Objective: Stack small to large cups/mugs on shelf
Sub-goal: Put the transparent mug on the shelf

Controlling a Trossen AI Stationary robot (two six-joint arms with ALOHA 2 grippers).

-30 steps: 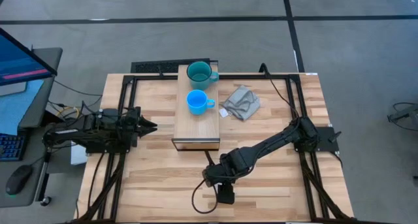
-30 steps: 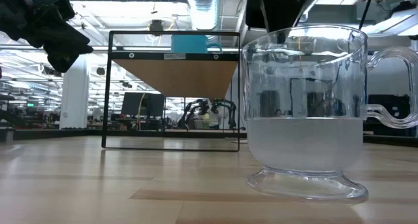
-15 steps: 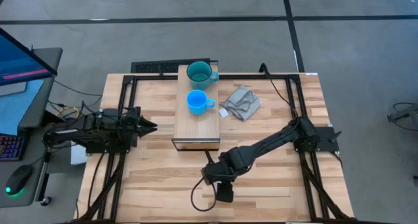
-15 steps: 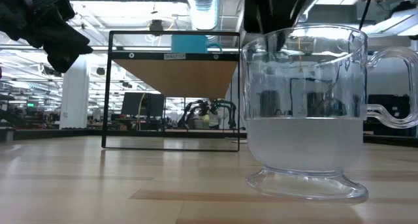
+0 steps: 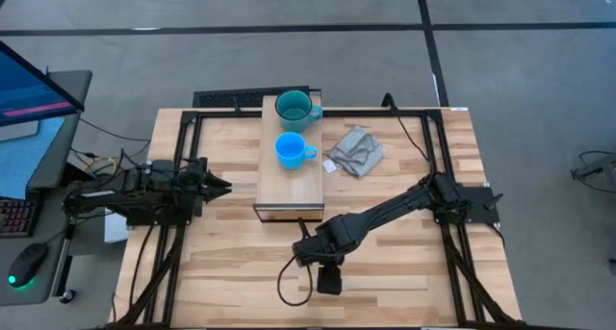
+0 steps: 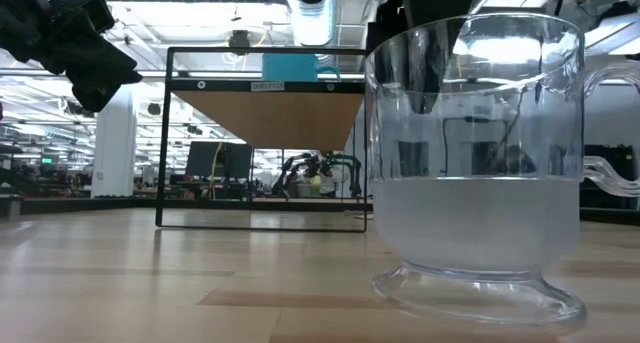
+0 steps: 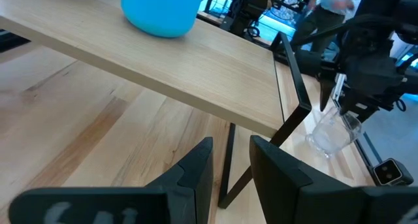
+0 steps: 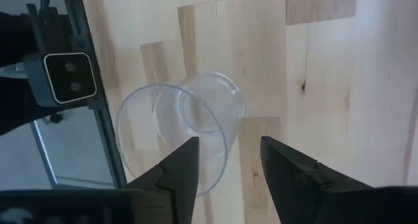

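Shifted nearer the light wooden shelf point(image 5: 291, 172), the right claw point(image 8: 225, 160) straddles the clear glass cup's point(image 8: 179, 129) rim, open, risking tipping it.

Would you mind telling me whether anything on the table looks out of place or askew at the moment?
Only the clear glass cup stands out: it stands upright on the slatted table under the right gripper, off the shelf where the teal mug and blue mug sit. A grey cloth lies crumpled beside the shelf. Nothing looks spilled.
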